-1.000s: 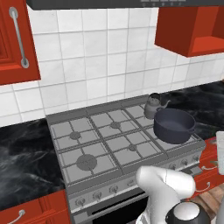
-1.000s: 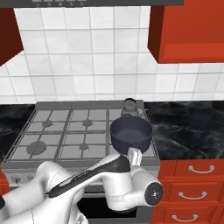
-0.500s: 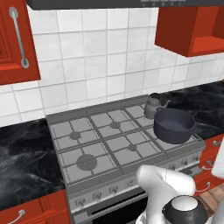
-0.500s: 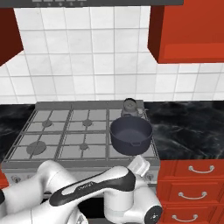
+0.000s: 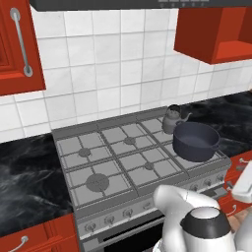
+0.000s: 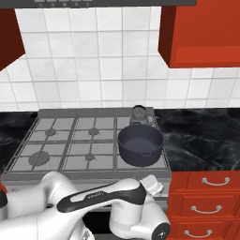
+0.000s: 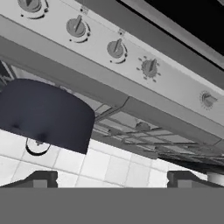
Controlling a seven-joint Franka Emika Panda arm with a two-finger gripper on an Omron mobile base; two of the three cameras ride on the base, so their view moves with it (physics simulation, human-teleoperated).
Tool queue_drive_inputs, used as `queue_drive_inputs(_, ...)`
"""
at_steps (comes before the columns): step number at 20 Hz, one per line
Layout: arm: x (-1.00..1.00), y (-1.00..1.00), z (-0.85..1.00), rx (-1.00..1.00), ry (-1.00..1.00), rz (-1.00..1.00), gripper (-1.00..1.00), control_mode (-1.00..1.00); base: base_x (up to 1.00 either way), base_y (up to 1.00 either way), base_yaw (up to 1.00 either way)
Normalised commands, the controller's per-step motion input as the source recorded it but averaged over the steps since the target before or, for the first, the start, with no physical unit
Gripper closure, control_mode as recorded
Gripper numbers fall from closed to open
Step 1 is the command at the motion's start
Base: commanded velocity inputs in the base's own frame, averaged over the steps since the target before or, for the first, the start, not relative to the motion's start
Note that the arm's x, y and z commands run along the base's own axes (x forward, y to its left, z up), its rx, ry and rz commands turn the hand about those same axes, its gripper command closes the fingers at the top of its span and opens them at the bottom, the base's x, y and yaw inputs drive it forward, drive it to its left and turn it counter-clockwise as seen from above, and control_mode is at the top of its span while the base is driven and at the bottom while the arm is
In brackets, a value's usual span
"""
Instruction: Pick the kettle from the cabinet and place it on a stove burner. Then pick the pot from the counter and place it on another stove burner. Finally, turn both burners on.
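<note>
The small grey kettle (image 5: 173, 118) (image 6: 139, 114) stands on the stove's back right burner. Just in front of it the wide dark pot (image 5: 195, 141) (image 6: 140, 145) sits on the front right burner. In the hand view, which is rolled upside down, the pot (image 7: 43, 113) shows as a dark mass beside the row of stove knobs (image 7: 116, 48). My gripper (image 7: 111, 179) is open and holds nothing, low in front of the stove's control panel. The red cabinet (image 5: 211, 34) (image 6: 201, 37) hangs up on the right.
The grey stove (image 5: 98, 162) (image 6: 61, 140) has several free burners on its left and middle. Its knobs (image 5: 109, 220) line the front panel. Black marble counter (image 5: 29, 167) (image 6: 201, 136) flanks it. Red drawers (image 6: 206, 201) lie at the right.
The hand has sunk a little lower in front of the stove and the arm's elbow has shifted with it. Kettle and pot have stayed put, and the gripper has stayed open.
</note>
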Motion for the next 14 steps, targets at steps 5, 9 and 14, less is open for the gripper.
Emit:
queue_drive_inputs(5,0.01,0.0,-0.26,0.13,0.01,-0.08,-1.0,-1.0,0.0,0.0,0.0)
queue_drive_inputs(9,0.03,-0.07,-0.39,0.06,-0.01,-0.01,-1.0,-1.0,0.0,0.0,0.0)
queue_drive_inputs(14,0.19,-0.05,-0.24,0.03,0.0,0.0,-1.0,-1.0,0.0,0.0,0.0)
